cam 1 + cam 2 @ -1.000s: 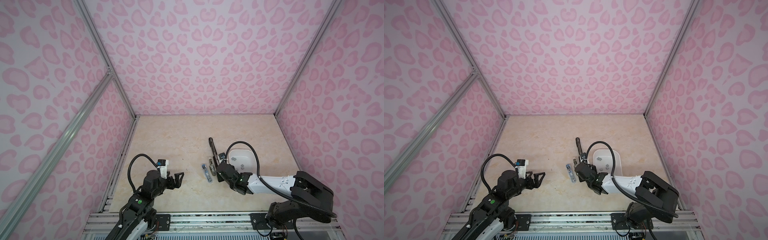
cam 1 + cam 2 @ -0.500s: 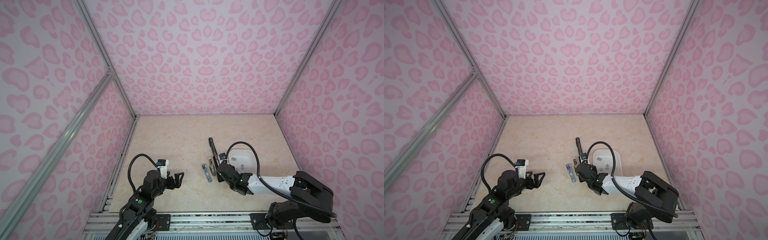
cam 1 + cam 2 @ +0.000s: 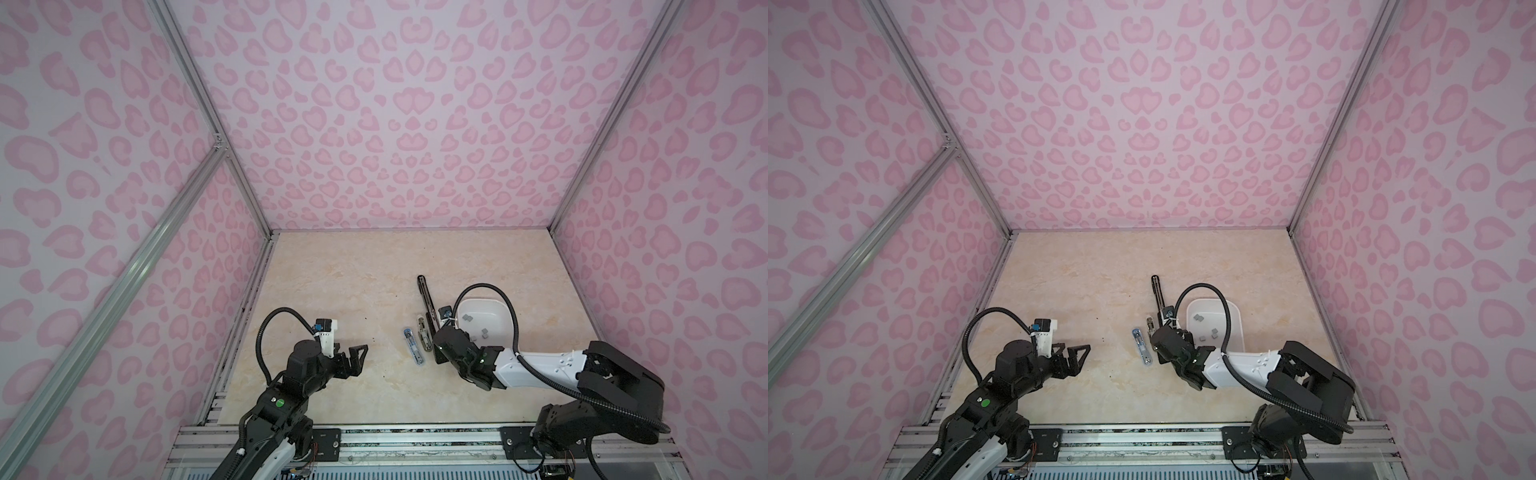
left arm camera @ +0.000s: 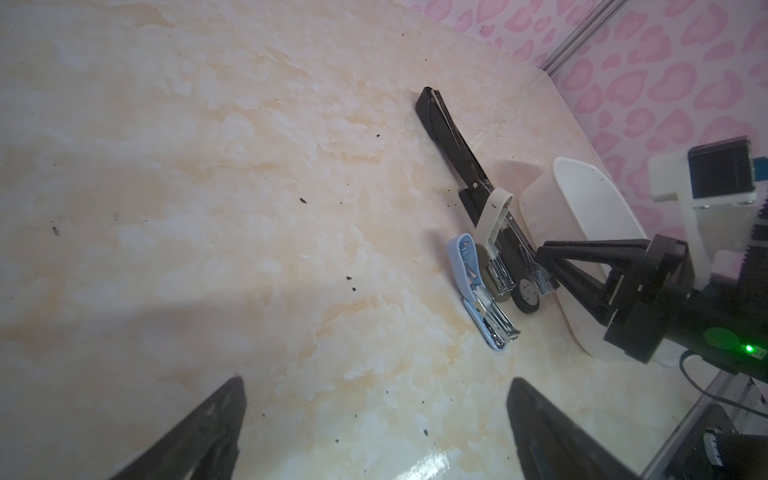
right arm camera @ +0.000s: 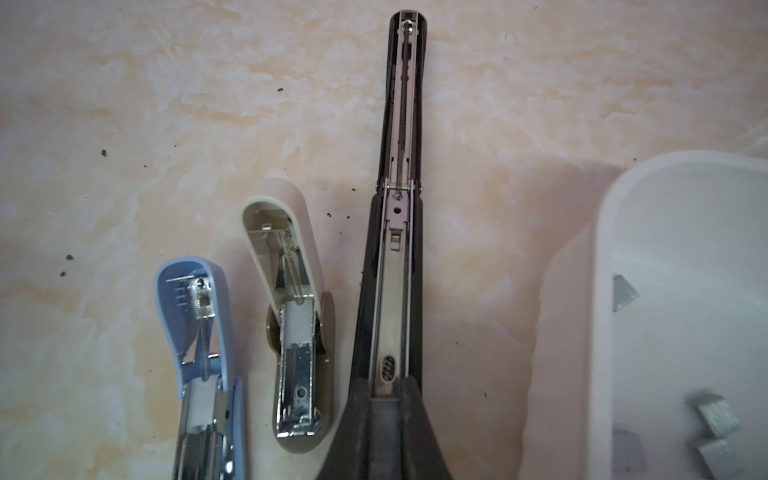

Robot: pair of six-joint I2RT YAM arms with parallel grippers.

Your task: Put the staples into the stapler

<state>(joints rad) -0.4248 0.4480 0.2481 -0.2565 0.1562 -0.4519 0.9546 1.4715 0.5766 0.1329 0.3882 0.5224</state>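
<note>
Beige tabletop [image 3: 353,282]; open beyond black stapler [image 3: 424,293].

The beige marble-patterned tabletop [image 5: 166,104] looks smooth and glossy. The long black matt-bodied stapler [image 5: 399,291], the small pale-blue plastic stapler [image 5: 195,332] and the small cream plastic stapler [image 5: 297,365] all bare bright polished metal channels and springs. In the smooth white plastic tray [image 3: 494,311], lower right of centre in a top view, the short grey metal staples [image 5: 715,415] look dull.

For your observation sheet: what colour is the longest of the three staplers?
The longest stapler is black, with a silver metal channel; the right wrist view shows it best.
</note>
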